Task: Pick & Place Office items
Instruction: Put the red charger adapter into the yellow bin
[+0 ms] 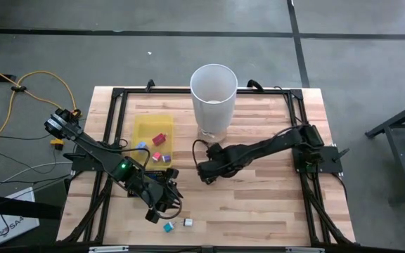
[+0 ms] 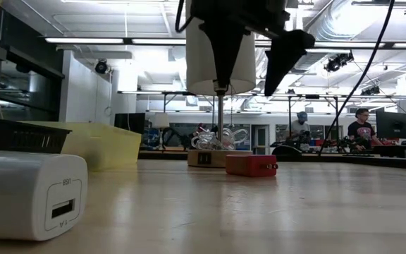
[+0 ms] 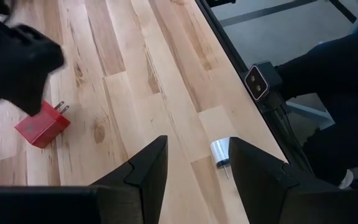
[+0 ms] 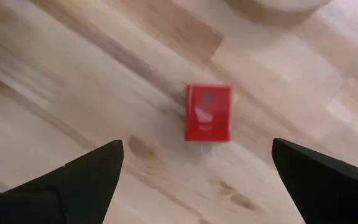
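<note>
My right gripper point(image 4: 197, 168) is open and hovers over a small red block point(image 4: 209, 112) that lies flat on the wood. In the low view its fingers point(image 2: 224, 49) hang above the red block point(image 2: 251, 165). My left gripper point(image 3: 197, 165) is open near the table's near edge point(image 1: 162, 209), above a white plug piece point(image 3: 221, 151) with prongs. That white piece point(image 1: 187, 223) and a teal piece point(image 1: 168, 226) lie on the table. Red point(image 1: 160, 139), blue point(image 1: 142, 146) and pink point(image 1: 156, 157) pieces lie in the yellow tray point(image 1: 150, 125).
The tall white lamp point(image 1: 214, 98) stands at the far middle of the table. A black mesh tray point(image 2: 20, 134) sits beside the yellow tray point(image 2: 97, 144). A black frame rail point(image 3: 241, 62) runs along the table edge. People sit at desks in the room behind point(image 2: 361, 130).
</note>
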Available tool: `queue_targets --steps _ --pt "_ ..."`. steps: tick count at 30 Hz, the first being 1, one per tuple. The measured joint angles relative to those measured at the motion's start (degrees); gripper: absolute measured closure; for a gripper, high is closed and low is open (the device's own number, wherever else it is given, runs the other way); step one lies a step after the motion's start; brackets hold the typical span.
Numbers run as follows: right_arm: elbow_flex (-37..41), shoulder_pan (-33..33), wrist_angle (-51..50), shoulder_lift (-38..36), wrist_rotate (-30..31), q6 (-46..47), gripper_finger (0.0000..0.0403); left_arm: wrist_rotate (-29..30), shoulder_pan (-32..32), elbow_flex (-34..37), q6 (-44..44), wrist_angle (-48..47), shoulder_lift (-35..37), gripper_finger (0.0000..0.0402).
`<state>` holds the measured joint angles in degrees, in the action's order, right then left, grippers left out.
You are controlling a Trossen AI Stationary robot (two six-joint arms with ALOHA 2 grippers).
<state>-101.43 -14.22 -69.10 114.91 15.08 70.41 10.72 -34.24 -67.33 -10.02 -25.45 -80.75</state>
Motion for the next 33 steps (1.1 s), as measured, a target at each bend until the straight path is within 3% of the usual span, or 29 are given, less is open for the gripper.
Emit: queue_targets --steps 33 --pt "14.9 1.6 15.4 0.9 -3.1 0.2 0.0004 0.0 0.0 0.0 0.0 2.4 0.0 0.0239"
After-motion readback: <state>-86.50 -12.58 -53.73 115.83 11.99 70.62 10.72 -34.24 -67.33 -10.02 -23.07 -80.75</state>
